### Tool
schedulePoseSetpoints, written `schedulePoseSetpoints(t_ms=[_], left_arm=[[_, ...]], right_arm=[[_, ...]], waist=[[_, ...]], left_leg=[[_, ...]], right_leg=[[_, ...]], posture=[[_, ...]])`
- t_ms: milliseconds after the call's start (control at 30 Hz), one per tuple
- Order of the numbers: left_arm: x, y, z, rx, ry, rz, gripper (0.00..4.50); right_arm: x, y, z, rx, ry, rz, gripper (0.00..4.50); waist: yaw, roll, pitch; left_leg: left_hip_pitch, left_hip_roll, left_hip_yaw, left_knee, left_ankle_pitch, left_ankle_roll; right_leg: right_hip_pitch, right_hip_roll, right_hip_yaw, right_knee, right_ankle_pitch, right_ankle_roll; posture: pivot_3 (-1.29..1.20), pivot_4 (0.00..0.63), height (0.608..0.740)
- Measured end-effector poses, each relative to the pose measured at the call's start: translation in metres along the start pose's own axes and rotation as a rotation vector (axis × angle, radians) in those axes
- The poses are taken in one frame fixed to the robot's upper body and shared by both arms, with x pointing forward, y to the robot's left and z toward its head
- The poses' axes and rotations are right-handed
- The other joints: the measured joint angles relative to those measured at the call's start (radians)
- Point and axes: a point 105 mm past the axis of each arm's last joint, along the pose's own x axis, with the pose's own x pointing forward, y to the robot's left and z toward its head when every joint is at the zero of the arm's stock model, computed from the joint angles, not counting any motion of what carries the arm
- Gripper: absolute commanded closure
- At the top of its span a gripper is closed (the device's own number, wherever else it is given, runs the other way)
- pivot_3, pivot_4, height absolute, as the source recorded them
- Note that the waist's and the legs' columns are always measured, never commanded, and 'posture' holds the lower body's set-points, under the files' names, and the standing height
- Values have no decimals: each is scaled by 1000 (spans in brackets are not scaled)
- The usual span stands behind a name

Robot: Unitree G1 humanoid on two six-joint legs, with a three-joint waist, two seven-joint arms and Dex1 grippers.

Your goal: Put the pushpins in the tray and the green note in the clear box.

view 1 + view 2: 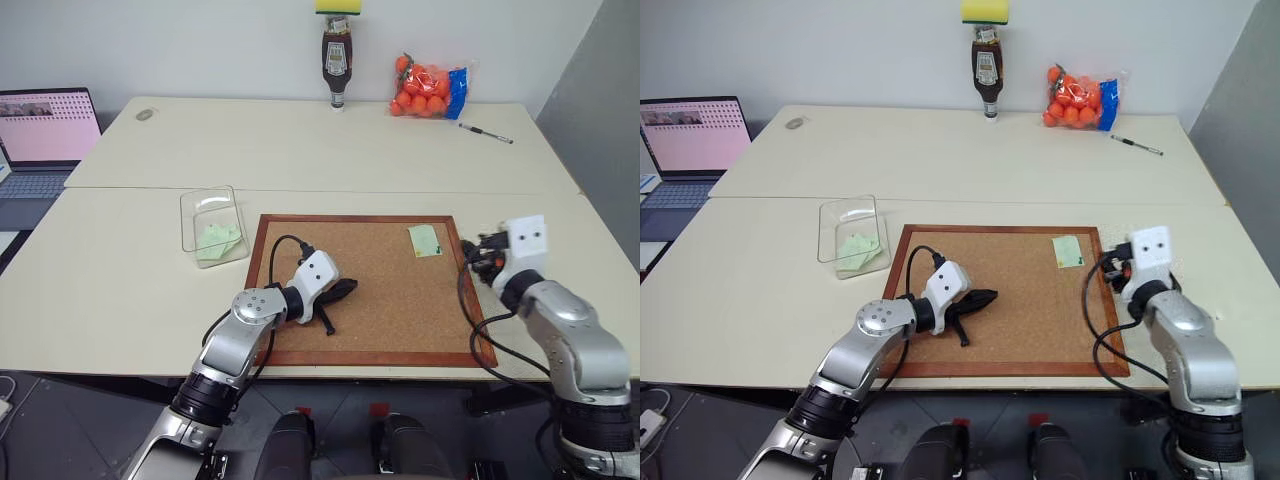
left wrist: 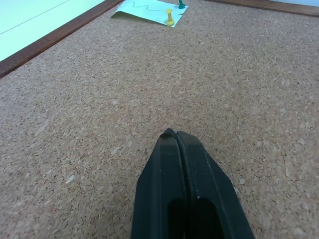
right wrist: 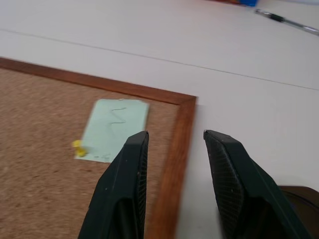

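The green note [image 1: 425, 240] lies in the far right corner of the cork board [image 1: 390, 310]. A yellow pushpin [image 2: 170, 17] and a green pushpin [image 2: 182, 5] stand in it. The clear box [image 1: 190, 215] sits left of the board with pale green paper inside. My left gripper [image 1: 345, 289] rests shut and empty on the cork near the board's middle. My right gripper [image 3: 175, 135] hovers open at the board's right edge, just right of the note, with nothing between its fingers. A dark rounded rim [image 3: 299, 196] beside it may be the tray, mostly hidden.
A laptop [image 1: 45, 130] stands at the far left. A sauce bottle [image 1: 337, 60], a bag of oranges [image 1: 428, 88] and a pen [image 1: 487, 133] lie along the table's back. Bare tabletop surrounds the board.
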Motion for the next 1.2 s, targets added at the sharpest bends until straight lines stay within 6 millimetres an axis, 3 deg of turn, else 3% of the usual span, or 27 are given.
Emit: schedulePoseSetpoints(t_ms=[167, 467, 833, 1200], left_arm=[[1, -1, 1, 5, -1, -6, 4500], [0, -1, 1, 6, 1, -2, 4500], [0, -2, 1, 7, 0, -2, 4500], [0, -2, 1, 9, 1, -2, 4500]], right_arm=[[25, 15, -11, -11, 32, 27, 2638], [34, 12, -26, -31, 75, 9, 2638], [36, 18, -26, -2, 65, 27, 4485], [30, 21, -20, 44, 27, 15, 4485]], waist=[[3, 0, 0], [2, 0, 0], [2, 0, 0], [2, 0, 0]], left_leg=[[-1, 0, 0, 0, 0, 0], [-1, 0, 0, 0, 0, 0], [-1, 0, 0, 0, 0, 0], [-1, 0, 0, -1, 0, 0]], right_leg=[[0, 0, 0, 0, 0, 0], [0, 0, 0, -1, 0, 0], [0, 0, 0, -1, 0, 0], [0, 0, 0, -1, 0, 0]], posture=[[0, 150, 740], [0, 150, 740], [0, 150, 740], [0, 150, 740]])
